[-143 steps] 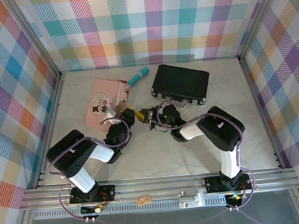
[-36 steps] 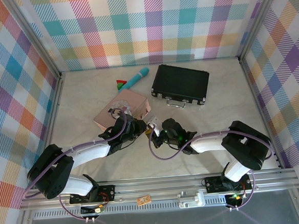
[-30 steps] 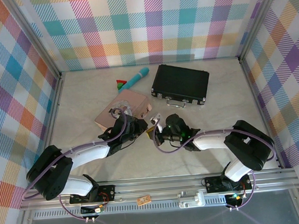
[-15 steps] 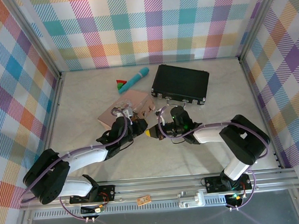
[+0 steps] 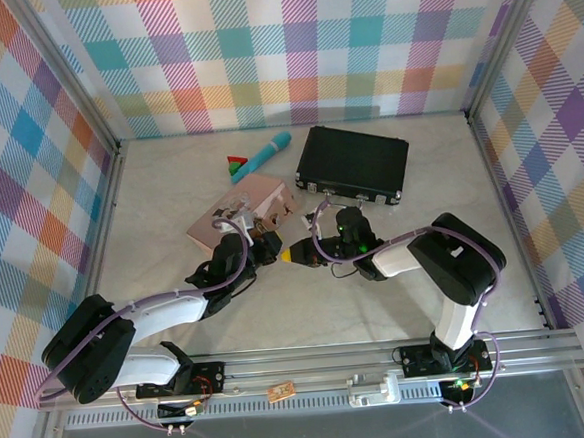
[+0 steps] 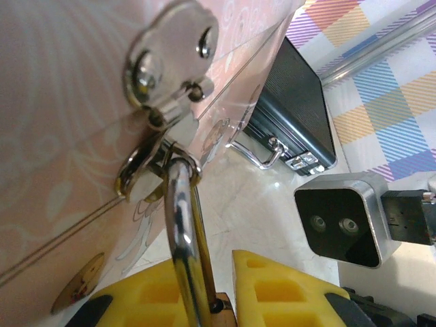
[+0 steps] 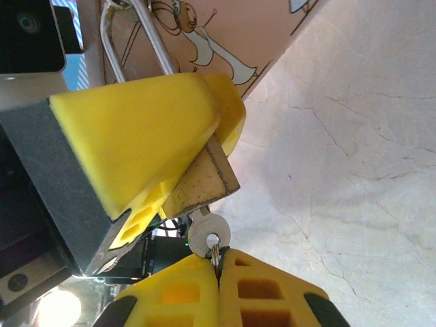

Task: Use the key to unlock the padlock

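Right gripper (image 7: pixel 218 267), yellow foam pads pressed together, pinches the thin grey key (image 7: pixel 208 238), whose head sits against the brass padlock (image 7: pixel 203 182). Left gripper (image 6: pixel 219 293) clamps that padlock, its smooth silver shackle (image 6: pixel 182 225) hooked on the pink tin (image 6: pixel 61 102). Both arms reach forward low, wrists meeting.

Top external: overhead from behind, whole table (image 5: pixel 150 189)
Left wrist: close, along pink tin (image 6: pixel 68 102)
Right wrist: close, same tin, padlock (image 7: pixel 201 180)
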Tool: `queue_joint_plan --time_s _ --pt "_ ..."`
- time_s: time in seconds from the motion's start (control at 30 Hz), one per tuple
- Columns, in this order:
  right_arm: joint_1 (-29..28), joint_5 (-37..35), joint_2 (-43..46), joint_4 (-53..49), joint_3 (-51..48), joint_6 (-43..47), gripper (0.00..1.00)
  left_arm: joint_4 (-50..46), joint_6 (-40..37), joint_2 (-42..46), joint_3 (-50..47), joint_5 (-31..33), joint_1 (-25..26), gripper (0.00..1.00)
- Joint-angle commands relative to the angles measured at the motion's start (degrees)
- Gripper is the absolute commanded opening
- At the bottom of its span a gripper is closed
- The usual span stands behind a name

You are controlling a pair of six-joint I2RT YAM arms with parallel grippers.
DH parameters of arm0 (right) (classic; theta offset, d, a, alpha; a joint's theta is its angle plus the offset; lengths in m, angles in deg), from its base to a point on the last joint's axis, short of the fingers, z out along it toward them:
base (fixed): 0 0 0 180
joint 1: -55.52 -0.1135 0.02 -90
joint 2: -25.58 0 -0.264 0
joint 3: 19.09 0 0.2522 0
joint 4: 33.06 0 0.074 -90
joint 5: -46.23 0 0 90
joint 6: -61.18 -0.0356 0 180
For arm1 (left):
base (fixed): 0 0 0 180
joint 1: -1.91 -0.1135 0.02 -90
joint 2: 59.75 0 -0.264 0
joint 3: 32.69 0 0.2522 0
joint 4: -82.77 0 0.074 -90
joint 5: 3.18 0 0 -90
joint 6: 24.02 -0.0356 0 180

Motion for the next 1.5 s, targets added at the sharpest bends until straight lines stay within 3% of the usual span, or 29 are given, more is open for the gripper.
queue_joint_plan --time_s 0.0,0.13,0.4,0.77,0.9,1.23,1.3,1.47 --pt "4.91 -7.4 0.11 10.56 0.58 -3.55 0.0 -5.64 -3.34 0.8 -1.68 -1.4 0.25 0.0" --pt "4.89 -8.18 3.29 4.7 0.58 1.71 0.0 -9.51 -2.51 1.05 0.03 0.37 0.23 0.0" --pt "4.87 -10.31 11.25 -8.15 -0.56 12.07 0.24 -12.19 0.33 0.88 1.77 2.49 0.15 0.0" --pt "4.78 -16.53 18.7 -20.56 -1.96 21.44 0.4 -11.2 -2.94 -2.88 2.34 -0.01 0.15 0.0" --pt "4.29 -21.59 23.69 -27.44 -2.68 25.81 0.41 -11.38 -6.12 -5.92 2.53 -0.79 0.14 0.0" --pt "4.11 -25.34 28.72 -29.44 -6.24 26.07 0.41 -13.23 -14.01 -12.63 5.19 0.09 0.24 0.01" --pt "4.07 -25.57 29.07 -29.52 -6.49 25.99 0.41 -15.34 -14.91 -12.67 6.02 0.95 0.17 0.12" --pt "4.12 -26.74 30.18 -29.58 -6.95 26.24 0.41 -19.37 -13.97 -10.5 6.09 3.58 0.12 0.53"
